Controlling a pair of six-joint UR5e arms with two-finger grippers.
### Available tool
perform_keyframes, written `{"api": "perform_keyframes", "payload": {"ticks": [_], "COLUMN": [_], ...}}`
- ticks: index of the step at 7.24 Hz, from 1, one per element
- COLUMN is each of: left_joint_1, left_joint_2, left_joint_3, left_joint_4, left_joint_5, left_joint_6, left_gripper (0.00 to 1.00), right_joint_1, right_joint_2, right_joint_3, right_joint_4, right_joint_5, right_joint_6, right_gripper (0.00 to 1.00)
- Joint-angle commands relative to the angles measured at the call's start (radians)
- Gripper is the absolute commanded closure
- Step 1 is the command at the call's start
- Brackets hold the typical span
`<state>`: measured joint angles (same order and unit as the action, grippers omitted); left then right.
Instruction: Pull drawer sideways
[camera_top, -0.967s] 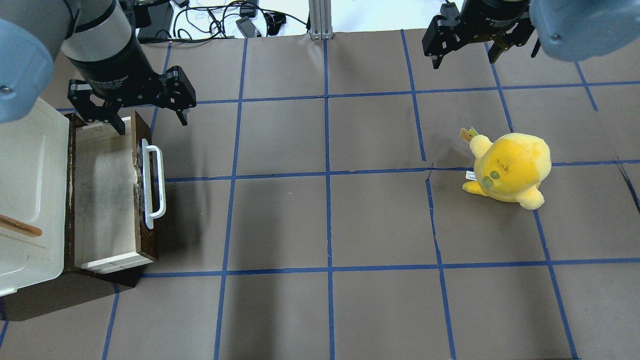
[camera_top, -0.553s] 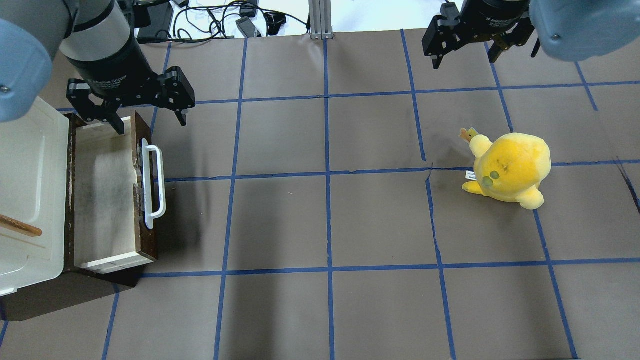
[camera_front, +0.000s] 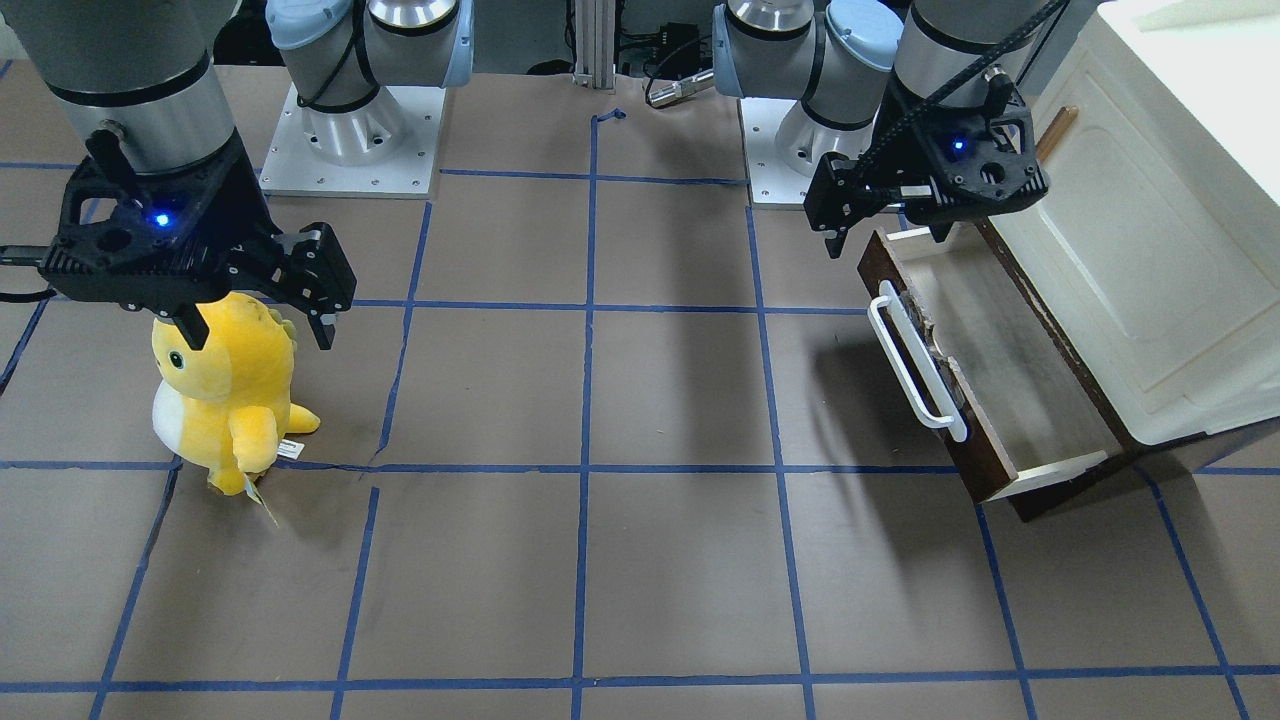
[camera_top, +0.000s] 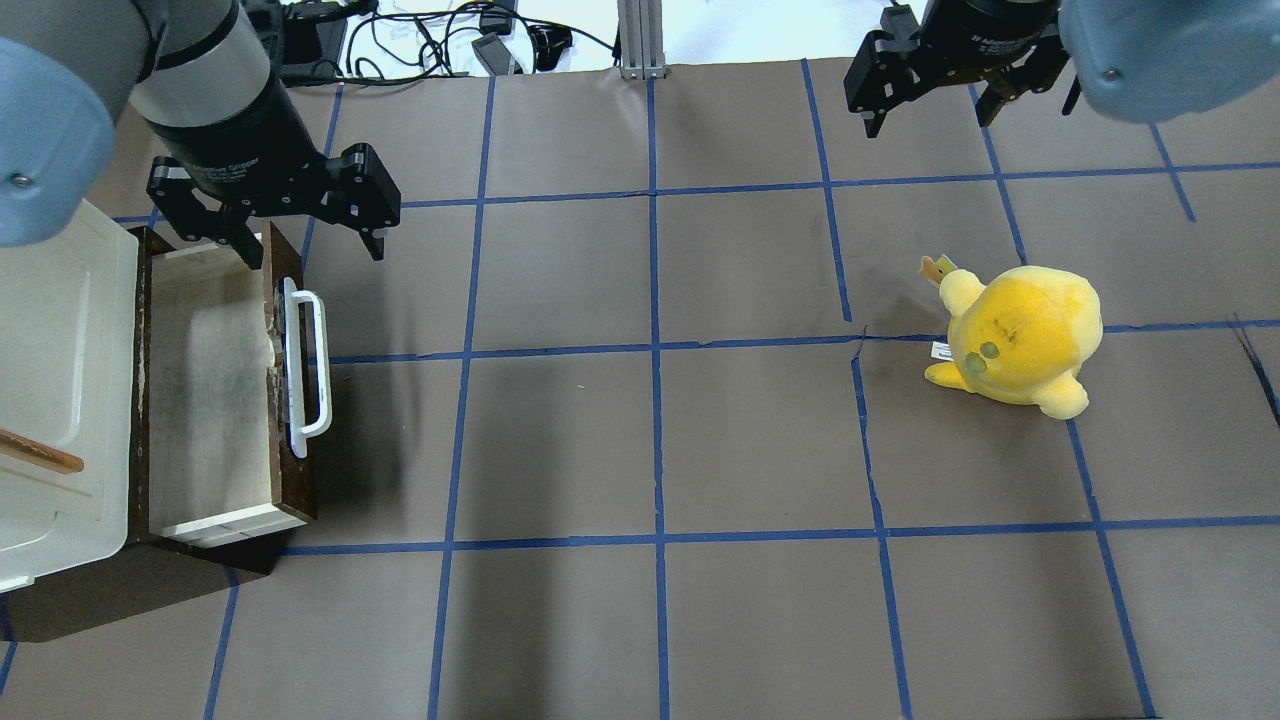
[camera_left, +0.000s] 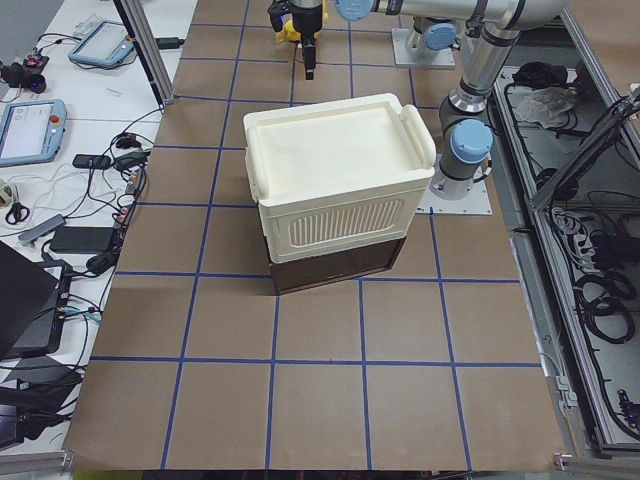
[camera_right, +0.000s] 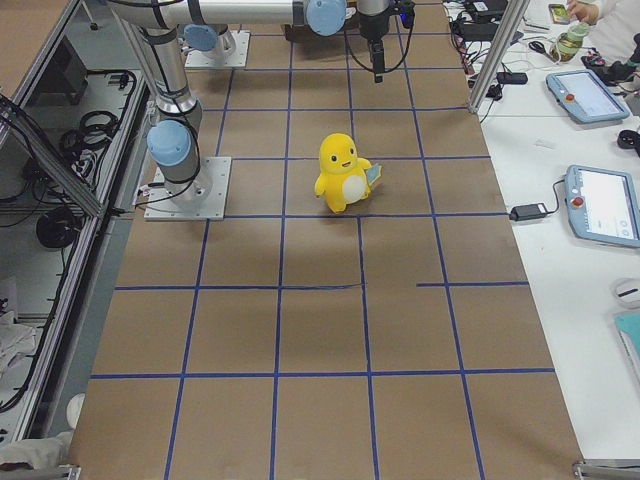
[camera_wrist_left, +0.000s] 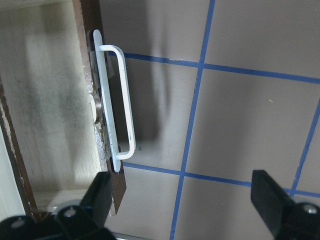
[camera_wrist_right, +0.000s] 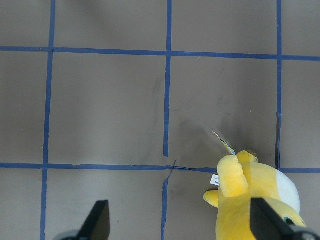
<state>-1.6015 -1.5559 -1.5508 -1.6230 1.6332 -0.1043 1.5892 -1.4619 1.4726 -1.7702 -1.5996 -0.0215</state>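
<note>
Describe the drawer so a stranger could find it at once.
Find the big cream cabinet on the robot's left. The drawer sticks out open at its base. Unlike the cream door above, it has a dark brown front and a long white bar handle.

Cream cabinet (camera_left: 335, 170) on dk brown base (camera_left: 335, 270); tablet (camera_left: 25, 130) at L.

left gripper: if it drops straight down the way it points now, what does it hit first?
Probably the drawer. The left gripper is open and straddles the far end of the drawer's dark front. One finger hangs about over that end corner, the other over bare table. Depth is unclear, so this is only a guess.
</note>
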Motion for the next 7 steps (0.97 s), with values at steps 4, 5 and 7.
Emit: {"api": "perform_keyframes", "payload": {"ticks": [4, 5, 7], "left_joint_1": [0.002, 0.002, 0.002], "left_joint_2": [0.002, 0.002, 0.005], "left_joint_3": [-0.011, -0.011, -0.011], "left_joint_4": [0.023, 0.023, 0.023], "left_joint_5": [-0.064, -0.064, -0.062], "left_joint_6": [0.060, 0.060, 0.058], "left_gripper": [0.00, 0.00, 0.00], "right_joint_1": [0.000, 0.000, 0.000], "right_joint_2": [0.000, 0.000, 0.000], "right_joint_3": [0.000, 0.000, 0.000], "right_joint_4": [0.000, 0.000, 0.000], "right_joint_5": [0.000, 0.000, 0.000], "right_joint_6": [0.000, 0.000, 0.000], "right_gripper": [0.00, 0.00, 0.00]}}
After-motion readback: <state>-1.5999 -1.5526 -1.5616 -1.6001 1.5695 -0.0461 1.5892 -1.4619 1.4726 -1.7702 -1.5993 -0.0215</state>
